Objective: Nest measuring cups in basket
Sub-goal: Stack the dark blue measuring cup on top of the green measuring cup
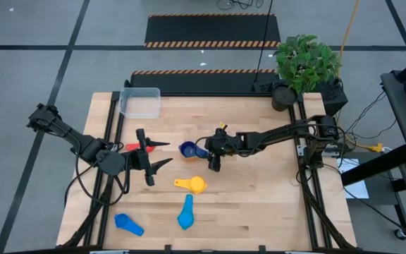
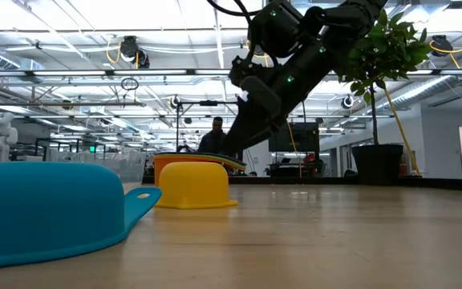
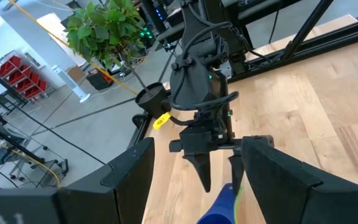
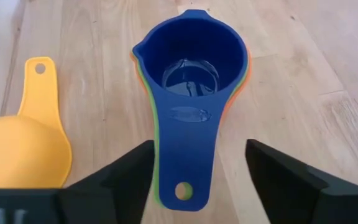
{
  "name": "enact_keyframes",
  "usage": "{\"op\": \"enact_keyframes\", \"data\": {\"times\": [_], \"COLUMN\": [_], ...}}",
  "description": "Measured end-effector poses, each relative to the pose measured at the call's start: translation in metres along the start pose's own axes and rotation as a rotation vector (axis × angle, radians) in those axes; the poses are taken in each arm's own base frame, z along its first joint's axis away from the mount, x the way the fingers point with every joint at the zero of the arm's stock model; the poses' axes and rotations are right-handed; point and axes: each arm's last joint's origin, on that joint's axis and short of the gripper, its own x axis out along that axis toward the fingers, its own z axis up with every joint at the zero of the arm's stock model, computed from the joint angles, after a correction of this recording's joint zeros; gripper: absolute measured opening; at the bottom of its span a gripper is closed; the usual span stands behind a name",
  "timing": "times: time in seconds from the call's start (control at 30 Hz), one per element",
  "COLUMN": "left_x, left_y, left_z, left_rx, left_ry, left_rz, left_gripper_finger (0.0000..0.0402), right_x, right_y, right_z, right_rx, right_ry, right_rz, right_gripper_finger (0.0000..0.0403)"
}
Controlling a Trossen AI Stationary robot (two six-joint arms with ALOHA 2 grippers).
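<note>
Navy cup (image 4: 192,59), topmost of a nested stack at table (image 1: 259,212) centre; basket (image 1: 141,102) well apart, at the far left corner. My right pincer (image 4: 194,174) straddles its handle, jaws apart, gripping nothing. Left pincer (image 1: 154,155) waits wide. I judge the cups light, stiff, slick: pinch the handle. Lower cups show only as coloured rims.

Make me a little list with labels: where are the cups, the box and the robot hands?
navy cup: upright on the table, on top of a stack with green and orange edges showing under it
yellow cup: upside down, alone
two light blue cups: near the front edge
red cup: by the left gripper
basket: back left corner, holds no cups
right gripper: open, beside the navy cup
left gripper: open, empty
</note>
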Motion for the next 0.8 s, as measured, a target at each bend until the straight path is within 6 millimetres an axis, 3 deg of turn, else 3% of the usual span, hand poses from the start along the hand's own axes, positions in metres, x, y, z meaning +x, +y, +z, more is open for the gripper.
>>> {"op": "enact_keyframes", "data": {"times": [0.17,0.8], "left_x": [0.0,0.0], "left_y": [0.0,0.0001], "left_z": [0.0,0.0003], "left_rx": [0.0,-0.003], "left_ry": [0.0,-0.003], "left_rz": [0.0,0.001], "left_gripper_finger": [0.0243,0.0243], "right_x": [0.0,0.002], "right_y": [-0.0001,0.006], "right_z": [0.0,-0.0056], "right_rx": [0.016,-0.092], "right_ry": [-0.001,0.031], "right_rz": [-0.004,-0.036], "right_gripper_finger": [0.0294,0.0349]}}
